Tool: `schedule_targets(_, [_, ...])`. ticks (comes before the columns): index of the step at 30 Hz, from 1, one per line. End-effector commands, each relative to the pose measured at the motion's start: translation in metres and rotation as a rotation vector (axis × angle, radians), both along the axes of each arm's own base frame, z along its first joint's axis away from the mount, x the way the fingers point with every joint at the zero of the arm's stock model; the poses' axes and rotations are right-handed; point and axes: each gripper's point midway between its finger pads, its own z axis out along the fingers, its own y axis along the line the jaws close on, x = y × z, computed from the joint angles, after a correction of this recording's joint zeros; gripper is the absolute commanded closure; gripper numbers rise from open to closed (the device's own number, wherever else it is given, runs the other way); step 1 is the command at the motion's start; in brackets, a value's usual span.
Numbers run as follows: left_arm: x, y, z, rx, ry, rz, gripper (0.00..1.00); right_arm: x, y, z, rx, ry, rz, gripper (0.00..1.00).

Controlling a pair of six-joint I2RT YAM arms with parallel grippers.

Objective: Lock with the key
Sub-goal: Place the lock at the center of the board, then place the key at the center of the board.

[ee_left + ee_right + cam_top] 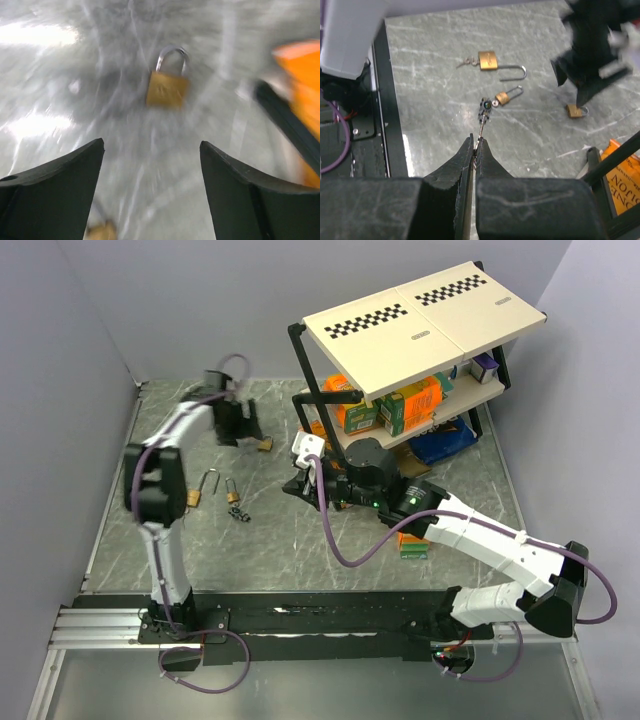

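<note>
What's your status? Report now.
Left tool open, brass padlock just ahead of it. Right tool shut. Shelf frame close beside padlock.

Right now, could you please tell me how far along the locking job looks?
Done: hard to confirm; the small padlock ahead of the open left fingers looks closed and lies free. In hand: a thin metal key; the right fingers are shut on it, aimed at a key bunch lying beyond them. Remaining: the large padlock shows its shackle swung open, with a key at its body, so it needs locking.

Left wrist view smeared by motion blur — padlock (166, 90) soft, glare on the table (40, 35); other views evenly lit.
</note>
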Motion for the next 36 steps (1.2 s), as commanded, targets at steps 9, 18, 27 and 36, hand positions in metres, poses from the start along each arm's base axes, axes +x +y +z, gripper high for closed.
schedule_targets(9, [-0.168,0.024,0.252,-0.731,-0.533,-0.453,0.24,0.024,0.037,0.044,0.179,-0.017,-0.022,1.00])
schedule_targets(18, [-0.229,-0.002,0.282,-0.889,-0.556,-0.431,0.39,0.057,0.055,0.061,0.240,-0.025,-0.160,1.00])
schedule_targets(27, [-0.236,-0.030,0.290,-0.961,-0.547,-0.387,0.44,0.066,0.065,0.061,0.256,0.013,-0.194,1.00])
schedule_targets(36, [-0.232,-0.045,0.290,-0.977,-0.563,-0.354,0.53,0.065,0.063,0.060,0.253,0.008,-0.193,1.00])
